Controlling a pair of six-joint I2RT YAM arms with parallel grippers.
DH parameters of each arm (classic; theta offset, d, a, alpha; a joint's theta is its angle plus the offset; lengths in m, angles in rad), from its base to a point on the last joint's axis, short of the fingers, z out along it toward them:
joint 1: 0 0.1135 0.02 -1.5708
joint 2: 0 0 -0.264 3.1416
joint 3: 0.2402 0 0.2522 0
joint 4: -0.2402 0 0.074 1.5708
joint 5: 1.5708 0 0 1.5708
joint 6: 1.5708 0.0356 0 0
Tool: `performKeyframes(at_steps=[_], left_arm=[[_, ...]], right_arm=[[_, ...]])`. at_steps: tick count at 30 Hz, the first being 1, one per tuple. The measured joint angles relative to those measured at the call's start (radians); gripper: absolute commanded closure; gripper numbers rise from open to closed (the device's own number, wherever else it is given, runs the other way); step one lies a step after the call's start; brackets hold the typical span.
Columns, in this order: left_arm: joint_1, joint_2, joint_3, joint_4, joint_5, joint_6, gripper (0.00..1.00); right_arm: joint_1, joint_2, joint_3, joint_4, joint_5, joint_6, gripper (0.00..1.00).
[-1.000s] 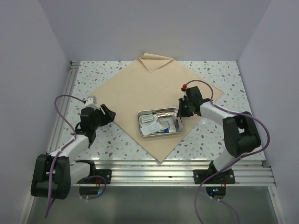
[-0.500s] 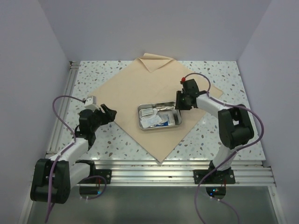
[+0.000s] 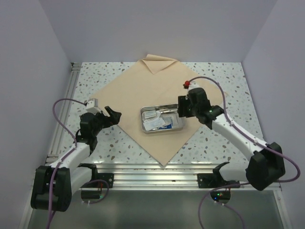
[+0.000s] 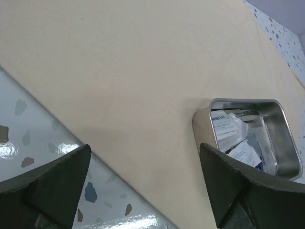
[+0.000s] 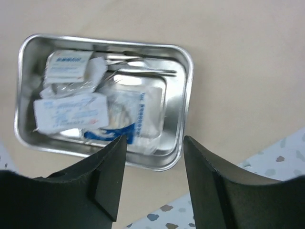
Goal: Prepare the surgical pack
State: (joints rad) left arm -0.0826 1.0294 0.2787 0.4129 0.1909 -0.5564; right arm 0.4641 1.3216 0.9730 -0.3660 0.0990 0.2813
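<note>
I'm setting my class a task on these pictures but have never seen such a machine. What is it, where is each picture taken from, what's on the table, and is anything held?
Two robot arms, left and right, are bolted at the near edge of a speckled table, each ending in a two-finger gripper. The wide picture comes from a fixed camera above and behind them. The other two come from cameras on the wrists, so the dark shapes at the bottom are fingers. On the table lies a tan sheet, and on it a steel tray with white sachets and thin steel tools. The left gripper hangs by the sheet's left edge, the right gripper at the tray's right end. Both are open and hold nothing.
</note>
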Motion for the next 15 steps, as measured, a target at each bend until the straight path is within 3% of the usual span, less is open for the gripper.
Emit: performKeyframes(at_steps=[10,15], left_arm=[[0.0,-0.05,-0.015,-0.001,-0.014,-0.008,0.0],[0.002,-0.085,-0.031,0.006,-0.005,-0.007,0.0]], right_arm=[[0.538,-0.132,-0.214,-0.05,0.104,0.023,0.44],[0.716,-0.132,-0.277,-0.048,0.138,0.063,0.41]])
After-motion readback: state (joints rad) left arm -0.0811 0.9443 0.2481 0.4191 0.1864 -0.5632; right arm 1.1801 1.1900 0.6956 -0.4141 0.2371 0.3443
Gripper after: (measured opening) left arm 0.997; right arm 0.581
